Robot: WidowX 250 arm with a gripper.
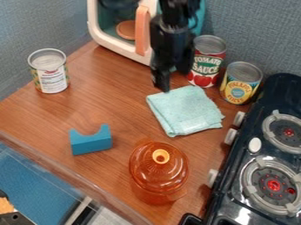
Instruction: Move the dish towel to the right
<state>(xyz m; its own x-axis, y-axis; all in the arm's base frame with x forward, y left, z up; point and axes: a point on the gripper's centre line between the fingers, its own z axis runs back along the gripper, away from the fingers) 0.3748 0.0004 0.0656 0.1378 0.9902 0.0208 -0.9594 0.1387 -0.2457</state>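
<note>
The dish towel [187,110], a pale aqua cloth folded into a rough square, lay flat on the wooden tabletop [106,107], a little right of the middle of the frame. The gripper [162,88] hung down from the top of the frame with its tip at the towel's upper left corner, still in the air and not touching it. I could not tell how far open it was, but it had no hold of any cloth; nothing of the towel looked clearly lifted. The towel sat close to the black stove [232,176] at the right of the frame, with a narrow strip of wood between them, and below the tomato sauce can [207,61] and the pineapple can [241,82] at the upper right. How much of the move was done could not be settled from this view. If the shift was not yet made, the grasp, the short slide right and the release were probably all left, with the stove's knobs [234,127] leaving little room.
</note>
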